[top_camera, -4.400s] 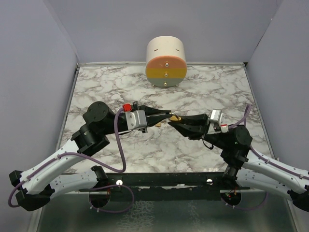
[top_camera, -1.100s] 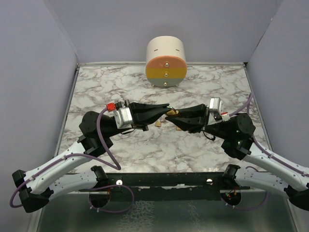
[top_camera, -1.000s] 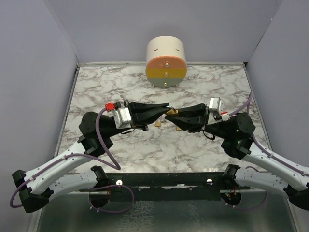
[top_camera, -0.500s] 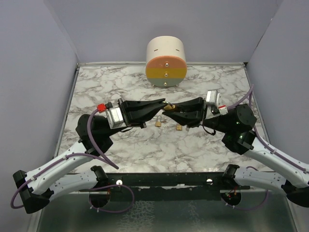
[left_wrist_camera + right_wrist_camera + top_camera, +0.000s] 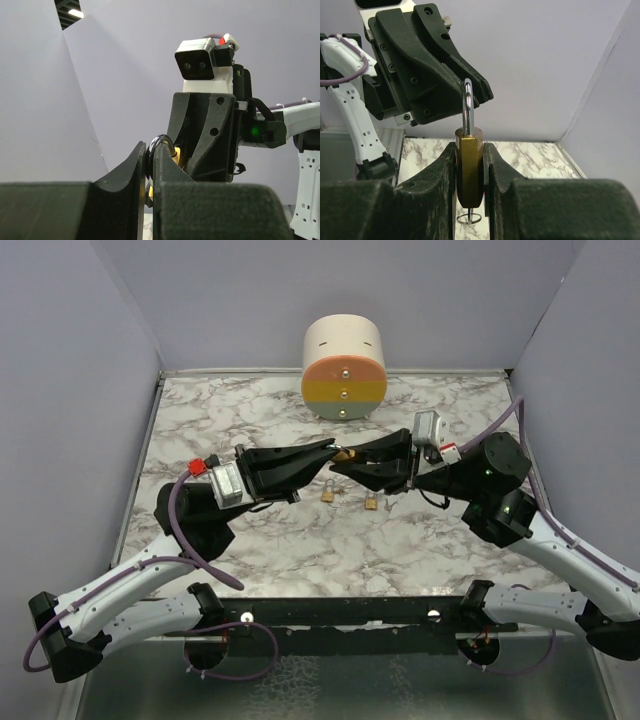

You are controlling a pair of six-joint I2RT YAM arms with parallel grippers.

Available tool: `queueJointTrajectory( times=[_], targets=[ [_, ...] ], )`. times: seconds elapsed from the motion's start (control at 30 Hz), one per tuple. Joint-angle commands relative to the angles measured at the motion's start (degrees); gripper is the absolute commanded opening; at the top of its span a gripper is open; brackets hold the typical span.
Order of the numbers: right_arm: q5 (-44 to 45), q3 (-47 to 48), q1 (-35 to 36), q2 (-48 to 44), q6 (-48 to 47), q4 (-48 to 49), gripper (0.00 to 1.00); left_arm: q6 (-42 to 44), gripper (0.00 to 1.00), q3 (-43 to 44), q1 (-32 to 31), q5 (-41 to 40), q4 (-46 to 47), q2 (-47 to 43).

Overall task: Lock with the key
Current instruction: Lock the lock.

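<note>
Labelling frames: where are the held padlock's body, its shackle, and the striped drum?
padlock body [image 5: 470, 165], right wrist view, brass edge.
shackle [image 5: 468, 107], right wrist view, steel leg.
striped drum [image 5: 362, 373], top external view, orange band.

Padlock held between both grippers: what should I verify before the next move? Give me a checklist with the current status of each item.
1. Right gripper clamped on the padlock body: ok.
2. Left gripper pinching the shackle: ok.
3. Shackle pressed home in the body: cannot tell, it shows edge-on.
4. Key seated in the keyhole: cannot tell; only a ring shows hanging under the body.
5. Loose brass pieces on the table lie apart from both grippers: ok.
</note>
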Motion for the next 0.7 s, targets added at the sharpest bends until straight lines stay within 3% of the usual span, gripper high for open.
queueJointTrajectory(
  times=[0.0, 0.37, 0.67],
  targets=[
    [-0.89, 10.19, 2.47, 3.69, -4.93, 10.35, 0.02, -6.09, 0.00, -8.96, -2.93, 10.77, -38.33, 11.57],
    [9.27, 21.68, 2.47, 6.23, -12.91, -8.53, 0.02, -3.64, 0.00, -6.83, -3.02, 3.66, -44.41, 14.88],
    [13.32, 23.77, 2.48, 7.11, -14.88, -12.25, 0.02, -2.38, 0.00, -4.45, -3.02, 0.23, -47.90, 18.84]
  ],
)
